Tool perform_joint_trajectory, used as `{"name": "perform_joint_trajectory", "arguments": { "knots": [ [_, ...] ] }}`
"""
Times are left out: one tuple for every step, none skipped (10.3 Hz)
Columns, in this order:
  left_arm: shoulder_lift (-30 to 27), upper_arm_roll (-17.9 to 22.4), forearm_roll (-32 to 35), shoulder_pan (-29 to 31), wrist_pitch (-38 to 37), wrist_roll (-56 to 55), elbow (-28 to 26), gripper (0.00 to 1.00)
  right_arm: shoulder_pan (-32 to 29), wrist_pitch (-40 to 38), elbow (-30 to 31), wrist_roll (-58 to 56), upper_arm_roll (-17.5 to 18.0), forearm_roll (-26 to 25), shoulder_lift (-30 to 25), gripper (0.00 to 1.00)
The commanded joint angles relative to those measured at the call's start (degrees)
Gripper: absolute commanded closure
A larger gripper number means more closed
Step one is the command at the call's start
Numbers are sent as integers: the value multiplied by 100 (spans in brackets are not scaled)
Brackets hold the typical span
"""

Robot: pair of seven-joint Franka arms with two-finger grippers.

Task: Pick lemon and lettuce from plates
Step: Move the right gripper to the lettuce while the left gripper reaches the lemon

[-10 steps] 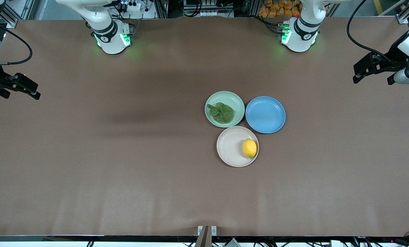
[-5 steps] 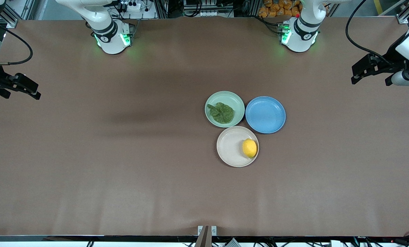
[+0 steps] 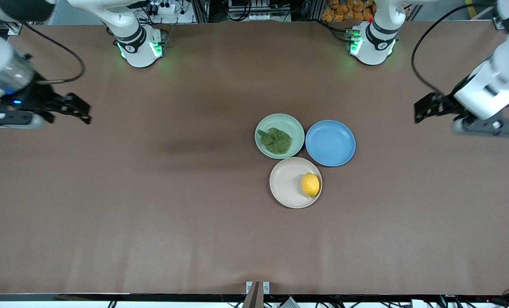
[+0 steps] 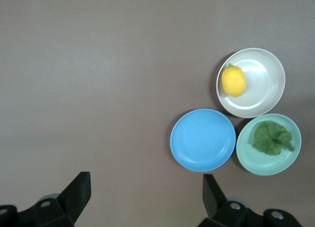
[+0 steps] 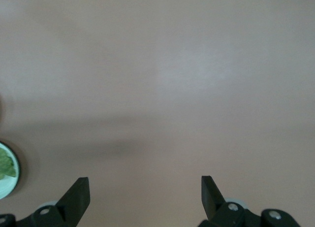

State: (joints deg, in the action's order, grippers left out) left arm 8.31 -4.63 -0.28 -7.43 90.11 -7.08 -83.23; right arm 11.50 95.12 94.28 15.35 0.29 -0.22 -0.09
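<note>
With both our left gripper (image 4: pixel 142 200) and right gripper (image 5: pixel 142 200) spread wide over bare table (image 3: pixel 151 214), we judge the firm lemon (image 3: pixel 310 185) on the cream plate (image 3: pixel 286 184) wants a grip across its middle, the limp lettuce (image 3: pixel 275 140) on the mint plate (image 3: pixel 295 124) a pinch at a raised fold.

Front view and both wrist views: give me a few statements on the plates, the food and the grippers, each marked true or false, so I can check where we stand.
1. The lemon lies on the cream plate. True.
2. The lettuce lies on the blue plate. False: it lies on the mint plate; the blue plate holds nothing.
3. The left gripper is shut on the lemon. False: it is open, over bare table toward the left arm's end.
4. The right gripper is open and holds nothing. True.
5. The cream plate is nearest the front camera. True.
</note>
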Motion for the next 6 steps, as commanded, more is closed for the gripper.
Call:
{"name": "perform_joint_trajectory", "arguments": {
  "knots": [
    [512, 6, -113, -363, 435, -677, 97, 0, 797, 216, 3, 1000, 6, -40, 376, 0],
    [793, 6, -113, -565, 680, -1054, 105, 0, 1219, 435, -6, 1709, 6, -75, 613, 0],
    [1091, 6, -113, -758, 918, -1458, 106, 0, 1632, 768, -67, 2508, 6, -84, 929, 0],
    [1425, 6, -113, -899, 1233, -1793, 106, 0, 2054, 1128, -155, 3291, 6, -92, 1271, 0],
    [1733, 6, -113, -988, 1593, -1918, 106, 0, 2432, 1375, -234, 3890, -11, -101, 1553, 0],
    [1979, 6, -122, -997, 1936, -1937, 106, 0, 2697, 1622, -261, 4340, -11, -101, 1791, 0]
  ]
}}
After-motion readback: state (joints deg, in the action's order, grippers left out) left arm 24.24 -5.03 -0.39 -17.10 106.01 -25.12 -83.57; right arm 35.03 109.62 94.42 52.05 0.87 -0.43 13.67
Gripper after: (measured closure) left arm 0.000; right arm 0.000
